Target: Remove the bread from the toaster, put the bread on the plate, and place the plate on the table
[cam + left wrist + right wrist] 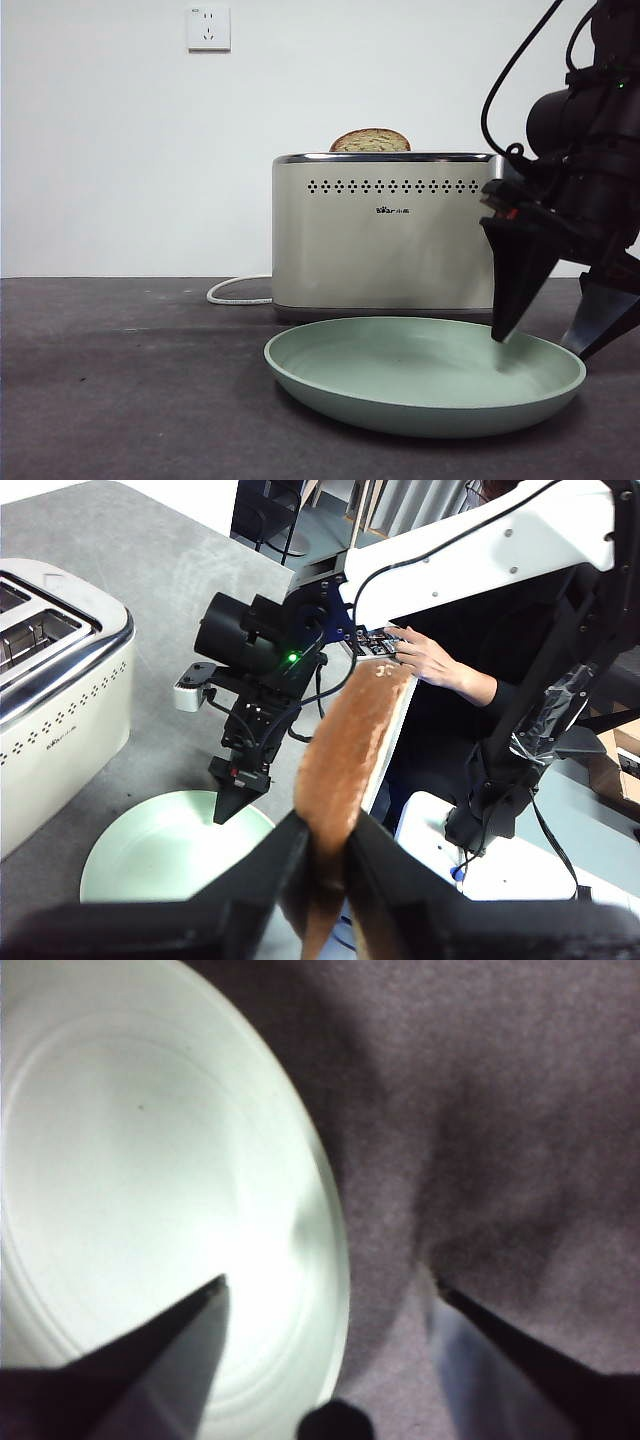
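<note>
The bread, a slice with a brown crust, is seen edge-on in the left wrist view, and my left gripper is shut on it high above the table. This gripper is out of the front view. The cream toaster stands behind the mint-green plate, which lies flat on the table. A second slice pokes out of the toaster's top. My right gripper is open, with one jaw over the plate's inside and the other outside the right rim.
A white cord curls on the table left of the toaster. A wall socket sits high on the white wall. A person's hand and white equipment show beyond the table edge in the left wrist view.
</note>
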Tool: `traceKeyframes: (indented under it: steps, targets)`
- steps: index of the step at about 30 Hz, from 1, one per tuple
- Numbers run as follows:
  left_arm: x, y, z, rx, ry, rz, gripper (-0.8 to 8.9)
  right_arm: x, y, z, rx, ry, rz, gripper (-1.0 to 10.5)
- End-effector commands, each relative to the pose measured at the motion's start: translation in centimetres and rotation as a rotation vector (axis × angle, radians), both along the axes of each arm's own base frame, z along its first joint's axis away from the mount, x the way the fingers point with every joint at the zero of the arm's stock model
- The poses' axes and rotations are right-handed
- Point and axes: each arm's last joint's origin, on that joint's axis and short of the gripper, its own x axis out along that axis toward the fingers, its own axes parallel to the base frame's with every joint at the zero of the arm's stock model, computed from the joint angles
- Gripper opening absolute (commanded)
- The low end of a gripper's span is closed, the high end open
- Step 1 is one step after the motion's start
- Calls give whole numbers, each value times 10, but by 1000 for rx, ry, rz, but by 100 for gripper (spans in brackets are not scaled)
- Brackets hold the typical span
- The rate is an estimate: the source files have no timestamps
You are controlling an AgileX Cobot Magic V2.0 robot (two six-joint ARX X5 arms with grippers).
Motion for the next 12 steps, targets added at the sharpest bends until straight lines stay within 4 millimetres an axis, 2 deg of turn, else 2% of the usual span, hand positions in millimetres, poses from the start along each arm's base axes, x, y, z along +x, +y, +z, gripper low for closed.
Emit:
traceKeyframes:
  steps: [1,12]
  targets:
    - [-2,0,1,-10,-2,-8,-9,2,1,-2,2,-10,6,-11]
    - [-3,1,0,1,17,-8,-9,2,1,2,6,-24,5,-12]
